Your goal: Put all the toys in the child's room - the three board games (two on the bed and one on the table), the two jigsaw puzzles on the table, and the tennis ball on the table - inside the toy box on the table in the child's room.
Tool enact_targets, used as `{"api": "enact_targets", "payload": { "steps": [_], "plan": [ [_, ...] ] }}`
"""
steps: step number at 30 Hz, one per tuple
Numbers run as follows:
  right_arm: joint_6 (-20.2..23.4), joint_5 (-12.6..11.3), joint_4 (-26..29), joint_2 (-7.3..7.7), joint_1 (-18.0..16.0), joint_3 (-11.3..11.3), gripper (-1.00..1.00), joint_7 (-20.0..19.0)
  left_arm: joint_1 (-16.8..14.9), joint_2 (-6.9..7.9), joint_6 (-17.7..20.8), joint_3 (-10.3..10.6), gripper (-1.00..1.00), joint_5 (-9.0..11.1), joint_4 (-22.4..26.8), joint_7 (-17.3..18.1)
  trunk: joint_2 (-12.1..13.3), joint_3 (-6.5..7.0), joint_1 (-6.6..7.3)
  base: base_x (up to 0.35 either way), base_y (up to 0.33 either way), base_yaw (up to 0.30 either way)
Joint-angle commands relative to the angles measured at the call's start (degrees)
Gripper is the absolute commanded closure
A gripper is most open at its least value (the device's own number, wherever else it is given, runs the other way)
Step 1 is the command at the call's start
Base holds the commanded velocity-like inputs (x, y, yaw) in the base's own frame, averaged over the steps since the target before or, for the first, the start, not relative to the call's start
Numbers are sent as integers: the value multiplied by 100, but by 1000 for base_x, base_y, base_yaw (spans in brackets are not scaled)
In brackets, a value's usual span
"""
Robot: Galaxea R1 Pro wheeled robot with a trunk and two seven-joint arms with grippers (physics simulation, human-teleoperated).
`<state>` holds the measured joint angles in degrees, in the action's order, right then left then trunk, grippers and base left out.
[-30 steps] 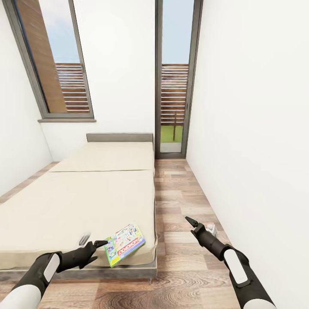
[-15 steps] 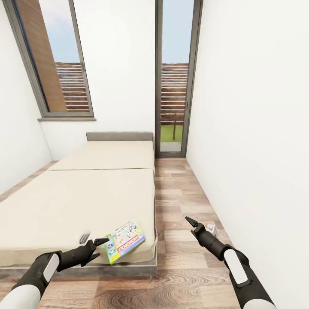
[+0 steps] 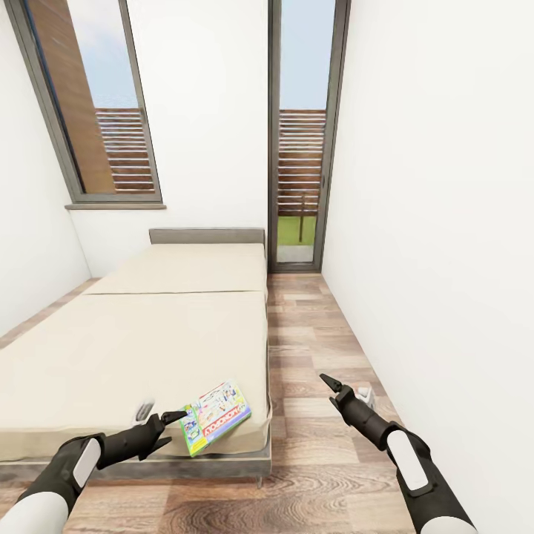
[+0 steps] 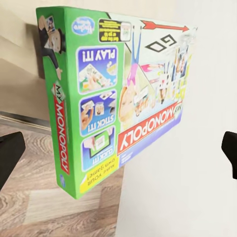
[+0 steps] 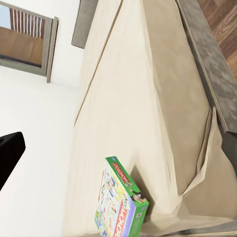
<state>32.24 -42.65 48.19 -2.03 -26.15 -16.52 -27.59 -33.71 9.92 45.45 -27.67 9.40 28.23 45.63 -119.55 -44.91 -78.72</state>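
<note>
Ahead of you the bed (image 3: 148, 334) takes up the left of the room, with wood-plank floor (image 3: 311, 356) running between it and the white wall (image 3: 430, 222) on your right, and tall grey-framed windows (image 3: 300, 133) at the far end. The board game (image 3: 215, 419), a green-edged My Monopoly box with a pale printed face, lies at the near right corner of the mattress, partly over the edge. Your left gripper (image 3: 157, 412) sits just beside its left edge, jaws apart, with the box between the fingertips in the left wrist view (image 4: 118, 103). Your right gripper (image 3: 330, 383) hangs over the floor, well apart from the box; whether its jaws are parted, you cannot tell.
</note>
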Motion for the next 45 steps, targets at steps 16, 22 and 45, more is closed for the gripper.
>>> {"api": "enact_targets", "payload": {
  "steps": [16, 22, 45],
  "plan": [
    [121, -15, 59, -107, -13, 26, -100, -59, 25, -87, 8, -13, -100, -43, 7, -5, -3, -10, 1, 0, 0, 0],
    [118, -5, 64, -81, -13, 58, -100, -61, 23, -63, 9, -2, -100, -67, -3, -31, -3, -11, 1, 0, 0, 0],
    [119, 20, 92, -5, -13, 286, -100, -54, 23, -34, 13, 33, -100, -105, -11, -106, -3, -15, 1, 0, 0, 0]
  ]
}}
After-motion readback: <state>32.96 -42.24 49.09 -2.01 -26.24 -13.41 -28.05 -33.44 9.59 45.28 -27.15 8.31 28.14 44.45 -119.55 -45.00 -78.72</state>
